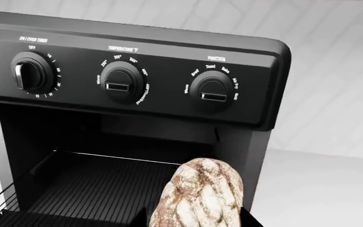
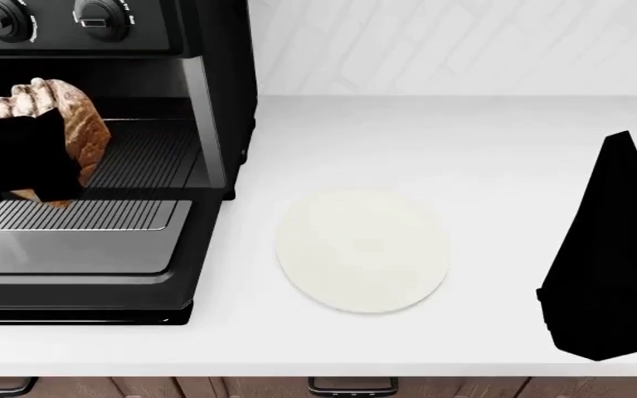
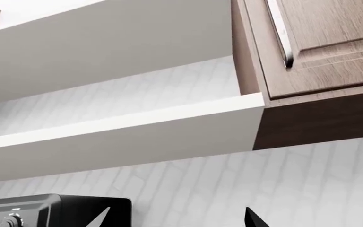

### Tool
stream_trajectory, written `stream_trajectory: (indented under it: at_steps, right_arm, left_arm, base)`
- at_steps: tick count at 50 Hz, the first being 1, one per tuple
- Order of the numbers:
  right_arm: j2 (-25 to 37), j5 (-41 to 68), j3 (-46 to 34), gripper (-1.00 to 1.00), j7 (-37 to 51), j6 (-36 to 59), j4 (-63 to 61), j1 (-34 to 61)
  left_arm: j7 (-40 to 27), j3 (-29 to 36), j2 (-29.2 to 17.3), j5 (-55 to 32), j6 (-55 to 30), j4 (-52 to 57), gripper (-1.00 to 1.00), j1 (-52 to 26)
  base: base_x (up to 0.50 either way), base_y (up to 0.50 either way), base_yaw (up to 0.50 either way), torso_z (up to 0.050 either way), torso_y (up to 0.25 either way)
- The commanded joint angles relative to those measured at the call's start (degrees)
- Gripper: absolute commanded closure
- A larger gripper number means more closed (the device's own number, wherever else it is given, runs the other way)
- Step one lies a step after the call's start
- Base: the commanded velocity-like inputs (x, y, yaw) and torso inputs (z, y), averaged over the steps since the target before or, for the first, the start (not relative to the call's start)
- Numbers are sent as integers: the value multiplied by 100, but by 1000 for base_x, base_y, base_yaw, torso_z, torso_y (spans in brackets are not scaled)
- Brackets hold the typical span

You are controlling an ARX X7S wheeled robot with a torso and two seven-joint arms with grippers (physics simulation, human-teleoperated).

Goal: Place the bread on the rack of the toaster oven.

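Note:
The black toaster oven [image 2: 213, 66] stands at the back left of the counter with its glass door [image 2: 64, 253] dropped open. It also shows in the left wrist view [image 1: 137, 61], close up, with its knobs. The dark wire rack [image 2: 147, 153] lies inside the cavity, and it also shows in the left wrist view [image 1: 99, 184]. My left gripper [image 2: 20, 162] is shut on the bread [image 2: 75, 124], a crusty floured chunk, and holds it at the oven mouth just above the rack. The bread [image 1: 200, 196] fills the space between the jaws. My right gripper [image 2: 625, 153] is open and empty, raised at the far right.
A round white plate [image 2: 363, 249] lies bare on the white counter [image 2: 463, 141], right of the oven door. The right wrist view shows a white shelf [image 3: 125, 132] and a wooden cabinet [image 3: 320, 52] overhead, plus the oven's top corner [image 3: 55, 208].

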Motion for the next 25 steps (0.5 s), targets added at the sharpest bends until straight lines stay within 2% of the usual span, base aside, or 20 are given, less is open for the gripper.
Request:
stream_trajectory:
  at_steps: [1,8,25]
  right_arm:
    - [-35,-39,-50,-100,10,11,45,35]
    - [-70,-56,-130,-100,5,59,100,123]
    - [-37,-42,-93,-100,14,28,109,50]
  left_arm:
    - [242,-49,34,408,-10,-300,100,224]
    - [343,143,97,598,-83,-501,100,2]
    - [665,173,172,1112,-51,-838,100,222]
  base:
    - [0,0,0,0,0]
    - [0,0,0,0,0]
    - [0,0,0,0,0]
